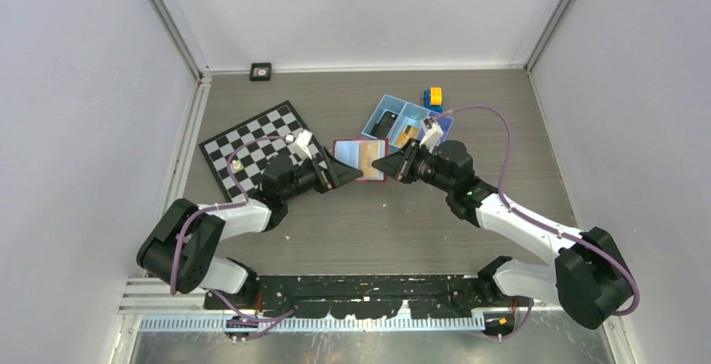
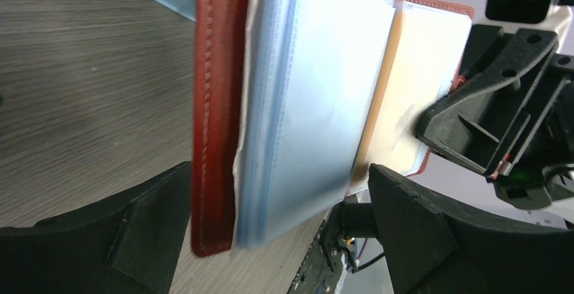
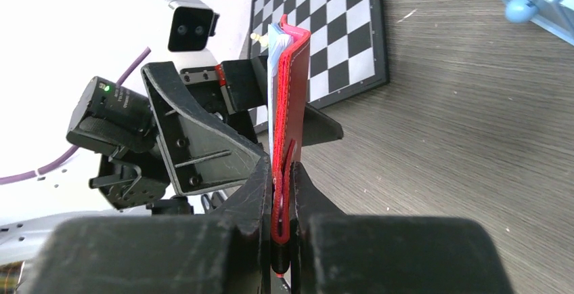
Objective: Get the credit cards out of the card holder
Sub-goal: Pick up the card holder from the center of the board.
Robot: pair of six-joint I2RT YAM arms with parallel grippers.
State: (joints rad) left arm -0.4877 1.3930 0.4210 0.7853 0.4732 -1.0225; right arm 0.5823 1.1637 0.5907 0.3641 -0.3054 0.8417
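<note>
Pinching stitched red card holder (image 3: pixel 292 91) edge, right claw (image 3: pixel 283 192); left claw (image 2: pixel 277 199) gaping near glossy sleeves (image 2: pixel 318 91).

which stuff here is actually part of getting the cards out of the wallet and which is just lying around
Job:
- wallet
- tan card in it
- right end effector, shut on the wallet's edge
- left end effector, open, one finger on each side of the wallet

Lying about:
- chessboard
- blue tray, a black item and a tan one in it, too small to tell what they are
- yellow block
- black box by the back wall

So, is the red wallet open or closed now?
Open: the wallet is spread, its clear sleeves showing, while the right gripper pinches its red edge.
</note>
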